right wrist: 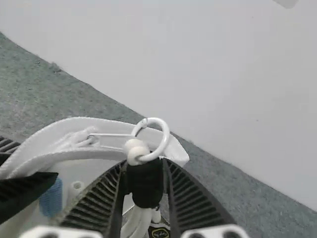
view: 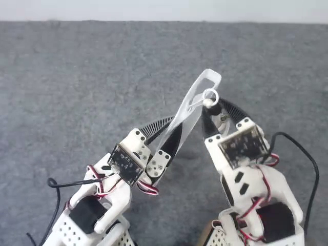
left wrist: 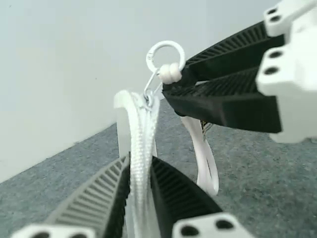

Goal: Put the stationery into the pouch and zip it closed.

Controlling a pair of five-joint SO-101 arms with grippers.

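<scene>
The pouch (view: 193,100) lower end is hidden behind the left gripper (view: 176,125). A blue item (right wrist: 50,196) inside it is too blurred to identify.

Pouch (view: 187,110) between left gripper (left wrist: 141,163) and right gripper (right wrist: 144,171), above table (view: 77,77).

Grey, felt-like table (view: 77,66) (carpet, perhaps) with black cables running along the arms above it.
</scene>
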